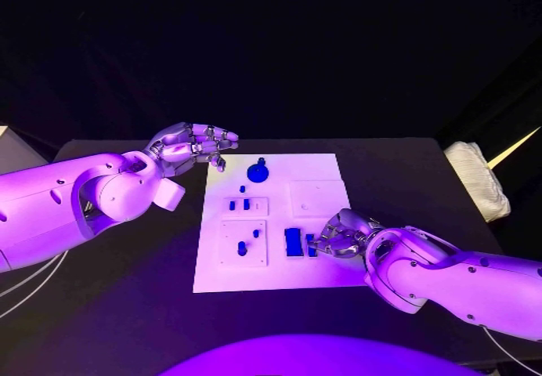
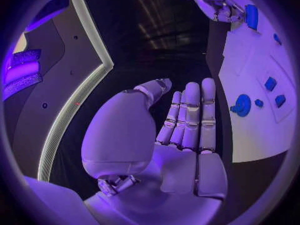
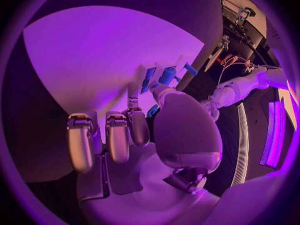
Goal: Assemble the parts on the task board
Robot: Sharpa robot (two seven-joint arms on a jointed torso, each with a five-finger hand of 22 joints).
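A: Head view, entry one: the right hand (image 1: 342, 233) is raised over the near right part of the task board (image 1: 322, 168), fingers curled in over the smaller blue piece beside the blue rectangular block. I'd judge the step in hand to be picking up or seating that smaller piece.

B: Is it gripping the smaller piece?

A: Cannot tell. In the right wrist view the fingers (image 3: 119, 140) bend downward, and blue pieces (image 3: 166, 76) show just past the thumb, but contact is hidden.

B: And the left hand (image 1: 189, 146)?

A: Raised at the far left corner of the board, over the black counter (image 1: 124, 313), holding nothing. Left wrist view shows its fingers (image 2: 190, 117) straight and side by side, thumb set off from them, palm bare.

B: Other parts?

A: A round blue knob-like piece (image 1: 258, 171) stands near the far edge of the board; two small blue pegs (image 1: 240, 204) sit in a square recess mid-board, and two more pegs in the recess nearer the robot.

B: Next move?

A: My guess: the right hand needs a firm hold on the smaller piece, then to line it up squarely with its slot before pressing. The neighbouring block is close enough to get nudged.
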